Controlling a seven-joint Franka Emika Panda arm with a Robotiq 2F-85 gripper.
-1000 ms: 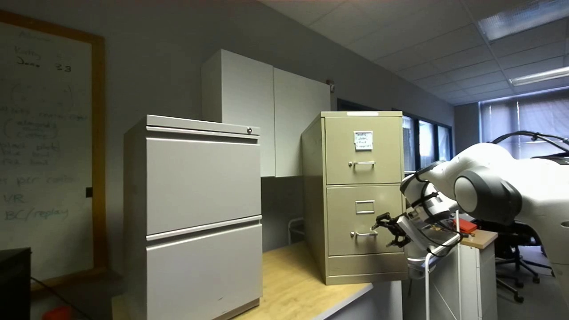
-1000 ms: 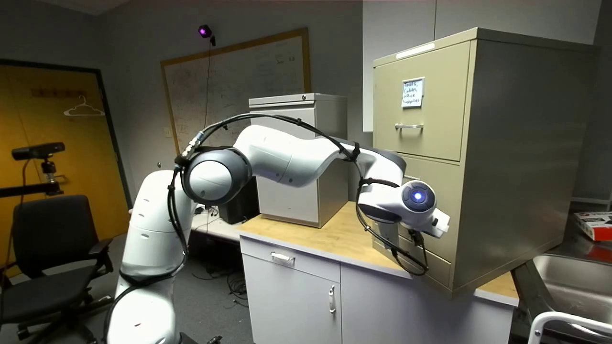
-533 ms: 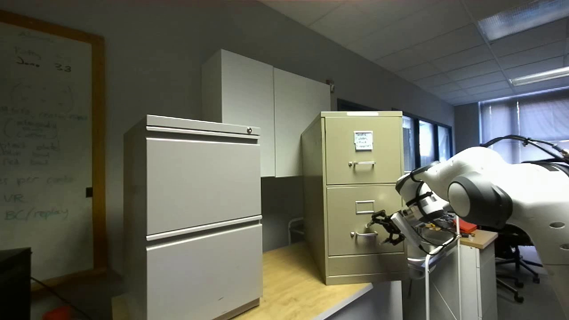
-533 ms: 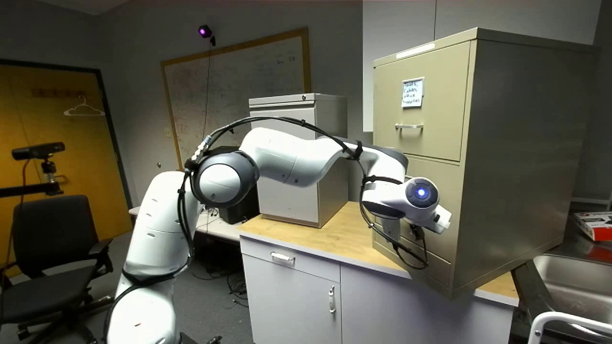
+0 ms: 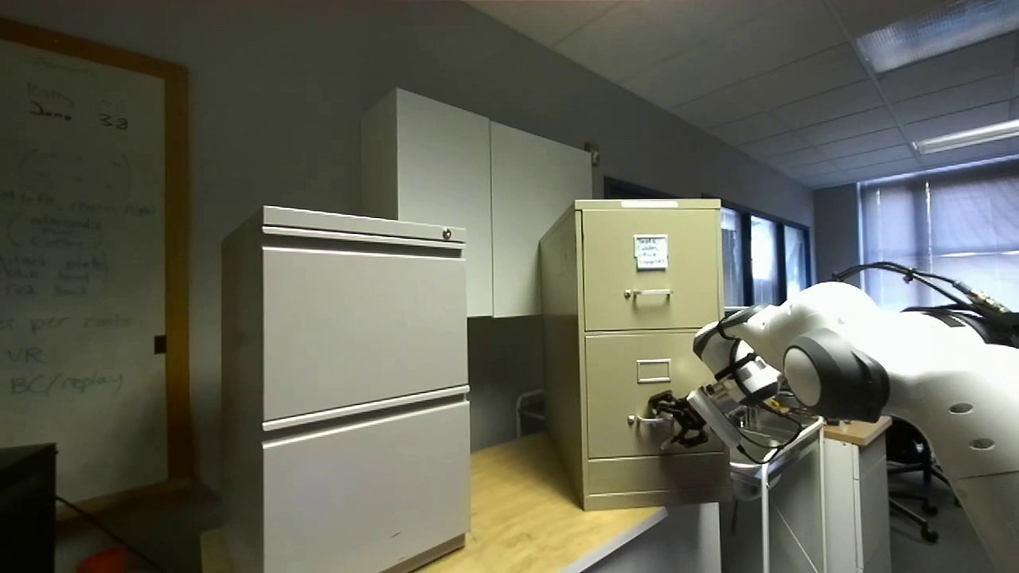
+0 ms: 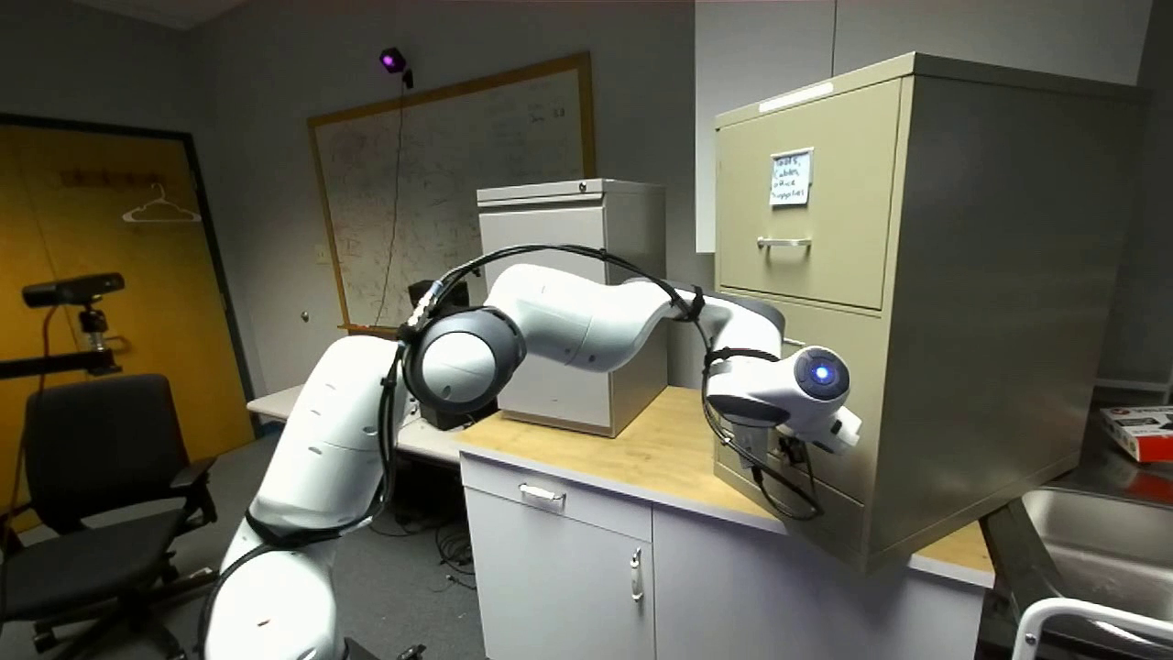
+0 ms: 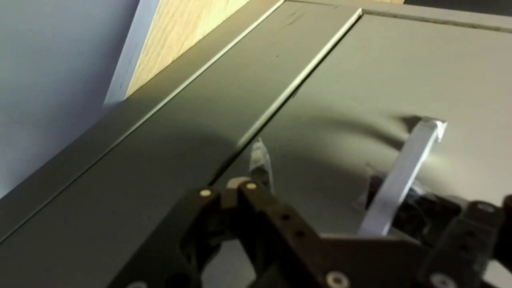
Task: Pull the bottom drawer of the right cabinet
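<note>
While fingers (image 7: 260,162) seemingly straddle handle (image 7: 402,176), bottom drawer (image 5: 614,391) flush.

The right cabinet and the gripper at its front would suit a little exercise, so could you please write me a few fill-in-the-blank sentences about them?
In an exterior view, the right cabinet shows ____ bar handles on its front.
Of the upper drawer and the bottom drawer, only the ____ one bears the handwritten label.
The gripper is at the handle of the ____ drawer.
The gripper's jaws stand ____, not shut.

Missing words: two; upper; bottom; open.
</note>
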